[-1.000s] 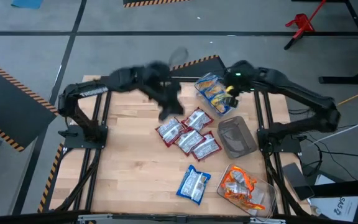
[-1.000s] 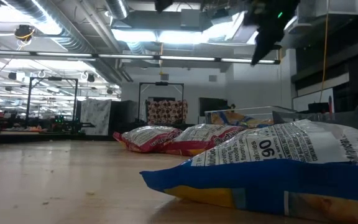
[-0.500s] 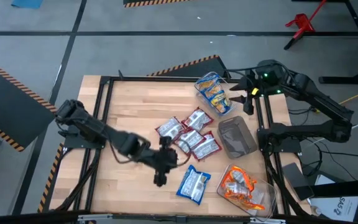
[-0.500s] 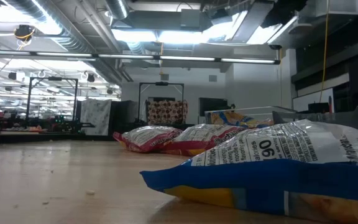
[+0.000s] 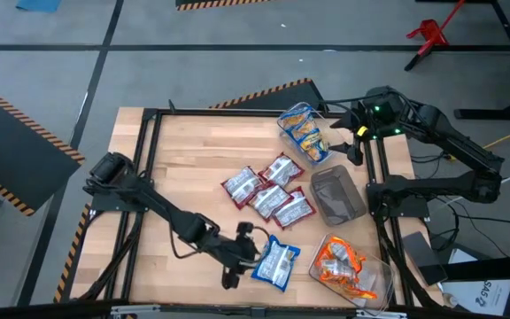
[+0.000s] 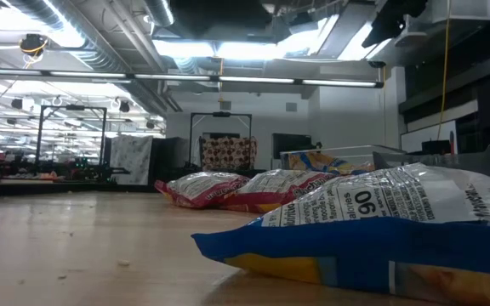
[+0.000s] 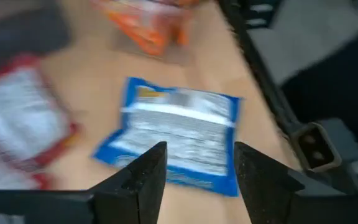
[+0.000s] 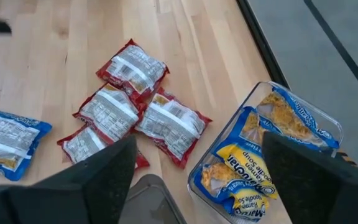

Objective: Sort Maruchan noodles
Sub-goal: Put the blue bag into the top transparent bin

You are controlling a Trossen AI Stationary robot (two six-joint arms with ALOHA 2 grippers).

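One blue Maruchan noodle packet (image 5: 278, 262) lies flat near the table's front edge. My left gripper (image 5: 244, 257) stands just to its left, low and open; in the left wrist view the blue packet (image 7: 178, 138) lies ahead of the open gripper (image 7: 197, 180), untouched. Several red packets (image 5: 268, 190) lie in a cluster mid-table. My right gripper (image 5: 349, 143) hangs open, high over the far right rail, holding nothing. Below my right gripper (image 8: 197, 186), blue packets fill a clear tub (image 8: 272, 143).
The clear tub of blue packets (image 5: 304, 133) stands at the far right. A dark grey tub (image 5: 336, 195) sits at mid right. A clear tub with orange packets (image 5: 348, 266) is at the near right. Bare wood lies on the table's left half (image 5: 184, 168).
My left gripper has swept from the far middle of the table toward the near edge and down, ending beside the blue packet. My right gripper has drawn back from the tub of blue packets toward the right edge, risen a little, and opened. No packet has moved.
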